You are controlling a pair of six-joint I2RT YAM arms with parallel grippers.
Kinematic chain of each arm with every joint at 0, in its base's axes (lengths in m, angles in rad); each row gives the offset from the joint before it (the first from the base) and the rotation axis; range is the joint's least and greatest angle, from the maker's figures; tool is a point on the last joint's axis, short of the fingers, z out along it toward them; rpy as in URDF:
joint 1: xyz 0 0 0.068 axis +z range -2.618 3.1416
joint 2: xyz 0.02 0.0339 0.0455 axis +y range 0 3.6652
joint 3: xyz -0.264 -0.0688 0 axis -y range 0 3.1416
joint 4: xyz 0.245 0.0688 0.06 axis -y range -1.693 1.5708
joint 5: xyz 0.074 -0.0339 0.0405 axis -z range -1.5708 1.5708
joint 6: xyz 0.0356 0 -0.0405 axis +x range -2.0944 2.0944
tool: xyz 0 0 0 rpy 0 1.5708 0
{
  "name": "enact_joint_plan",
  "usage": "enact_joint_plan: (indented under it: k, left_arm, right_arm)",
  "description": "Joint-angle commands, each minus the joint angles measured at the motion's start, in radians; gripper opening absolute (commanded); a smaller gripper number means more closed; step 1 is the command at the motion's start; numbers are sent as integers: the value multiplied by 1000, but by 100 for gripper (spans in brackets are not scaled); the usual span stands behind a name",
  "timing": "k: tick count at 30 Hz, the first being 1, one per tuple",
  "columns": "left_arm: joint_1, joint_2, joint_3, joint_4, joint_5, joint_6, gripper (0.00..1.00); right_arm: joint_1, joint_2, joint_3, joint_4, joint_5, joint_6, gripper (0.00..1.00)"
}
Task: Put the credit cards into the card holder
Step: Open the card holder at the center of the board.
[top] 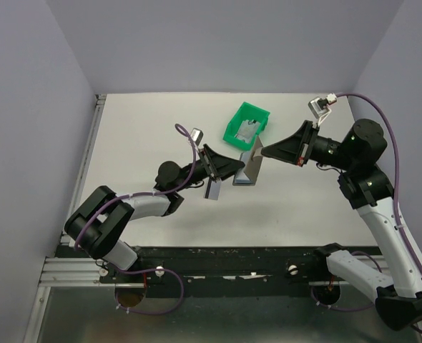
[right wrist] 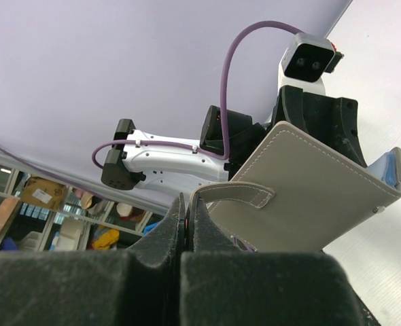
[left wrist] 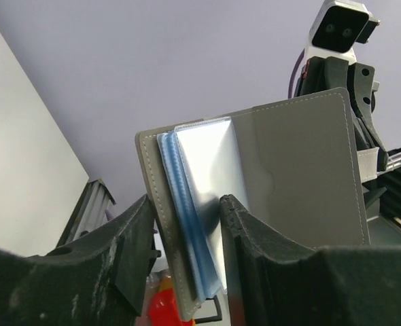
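Observation:
The grey-brown card holder [top: 247,170] hangs open in the air between my two grippers, above the middle of the table. In the left wrist view its left cover, light blue sleeves [left wrist: 177,183] and a silvery credit card [left wrist: 211,170] lie stacked between my left gripper's [left wrist: 187,204] fingers, which are still closing. The right cover [left wrist: 302,170] spreads away. My right gripper [right wrist: 187,200] is shut on the strap of the snap tab [right wrist: 234,195], holding the outer cover [right wrist: 309,197] up. Another greyish card [top: 248,131] lies in the green bin.
The green plastic bin [top: 234,132] stands on the table just behind the card holder. The two grippers [top: 234,168] [top: 263,151] are close together, fingers toward each other. Grey walls enclose the table at the back and on both sides.

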Motion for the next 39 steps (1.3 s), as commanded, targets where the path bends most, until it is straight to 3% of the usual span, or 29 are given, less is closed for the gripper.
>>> enact_joint_plan:
  k: [1,11,13,16,19,22,27,30,34,39]
  left_arm:
    - [-5,-7,21,302,-6,-6,47]
    - [3,-27,10,300,-10,-15,8]
    - [6,-37,11,299,-9,-10,0]
    - [13,-69,10,245,8,16,0]
    - [21,-154,25,5,37,141,0]
    - [10,-314,95,-471,8,377,0]
    - [-23,-440,296,-1146,-185,754,0]
    - [-32,-422,384,-1382,-262,862,0]
    - [-103,-353,505,-1646,-479,990,0]
    - [-157,-311,548,-1737,-582,1020,0]
  right_arm:
    - [0,-26,-11,-9,-19,-24,0]
    - [0,-63,5,-247,136,-189,2]
    - [2,-66,2,-307,183,-229,7]
    - [-1,-68,5,-413,283,-287,22]
    - [0,-62,26,-528,398,-349,40]
    - [0,-62,52,-600,484,-404,54]
    - [0,-66,92,-646,552,-453,59]
    - [-1,-74,101,-623,539,-458,59]
    - [0,-85,107,-589,510,-452,60]
    - [0,-85,94,-530,440,-437,59]
